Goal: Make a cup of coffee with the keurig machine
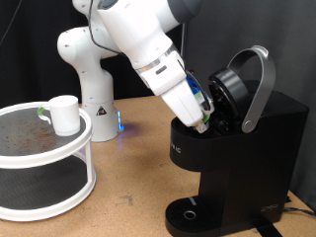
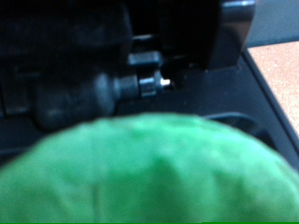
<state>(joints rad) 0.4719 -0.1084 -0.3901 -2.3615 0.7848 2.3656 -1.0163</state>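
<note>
The hand [image 1: 204, 120] reaches into the open top of the keurig machine [image 1: 237, 158], lid raised; something green, blurred, fills the wrist view, perhaps a pod being loaded, but I cannot tell its grip. The cup [image 1: 63, 114] waits on the white rack [image 1: 44, 183], well apart from the machine.

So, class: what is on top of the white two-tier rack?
The cup stands on the upper shelf of the rack, near its rim. The rest of that shelf shows bare. The lower shelf is in plain view, with nothing to be seen on it.
</note>
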